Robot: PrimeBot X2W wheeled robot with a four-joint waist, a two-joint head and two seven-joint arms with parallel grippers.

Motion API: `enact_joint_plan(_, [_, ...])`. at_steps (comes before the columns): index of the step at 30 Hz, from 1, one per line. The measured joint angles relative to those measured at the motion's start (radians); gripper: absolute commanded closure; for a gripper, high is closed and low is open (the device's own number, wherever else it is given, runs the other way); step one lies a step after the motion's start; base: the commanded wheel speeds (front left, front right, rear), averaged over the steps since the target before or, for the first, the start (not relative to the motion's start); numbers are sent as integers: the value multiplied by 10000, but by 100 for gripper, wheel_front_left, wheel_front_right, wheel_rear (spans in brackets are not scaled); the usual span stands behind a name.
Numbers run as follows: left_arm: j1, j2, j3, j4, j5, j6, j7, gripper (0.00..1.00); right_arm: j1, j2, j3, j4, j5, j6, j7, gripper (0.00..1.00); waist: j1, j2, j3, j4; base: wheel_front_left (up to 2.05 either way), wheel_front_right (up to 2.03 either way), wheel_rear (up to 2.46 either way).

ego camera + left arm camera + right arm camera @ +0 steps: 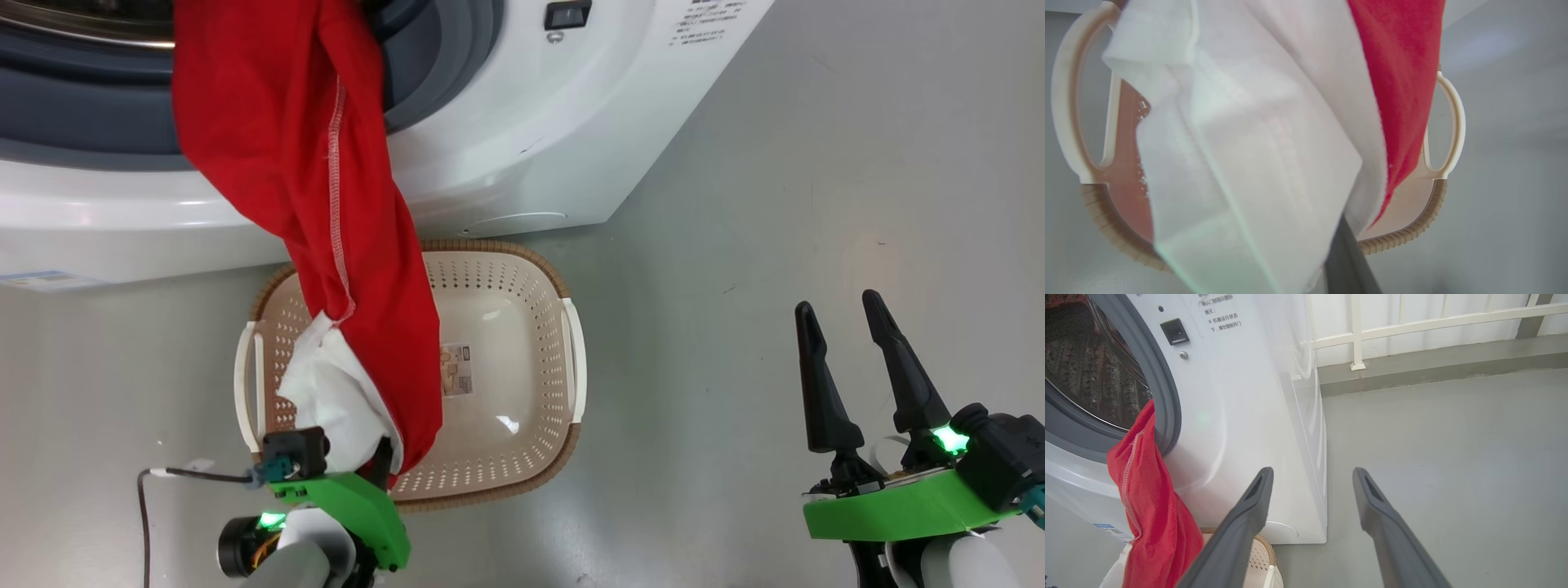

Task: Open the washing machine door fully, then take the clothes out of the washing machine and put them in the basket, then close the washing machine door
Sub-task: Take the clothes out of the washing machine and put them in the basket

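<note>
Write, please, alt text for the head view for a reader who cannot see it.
A red and white garment stretches from the washing machine's open mouth down to the left gripper, which grips its white end above the cream basket on the grey floor. The right gripper hangs open and empty at lower right.

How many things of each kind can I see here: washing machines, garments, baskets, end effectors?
washing machine: 1
garment, red with a white panel, hanging from the drum opening down over the basket: 1
basket: 1
end effectors: 2, the left end effector closed on the garment and the right end effector open
Total: 5
</note>
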Motion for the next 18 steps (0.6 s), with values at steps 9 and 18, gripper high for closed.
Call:
enact_joint_plan(9, [-203,-8,288,-328,-35,263,-56,0,0,0,-12,-6,0,0,0,0,0,0,11,41,0,0,0])
enact_joint_plan(18, [-328,-10,832,-926,516,374,-56,0,0,0,-13,-12,0,0,0,0,0,0,30,117,0,0,0])
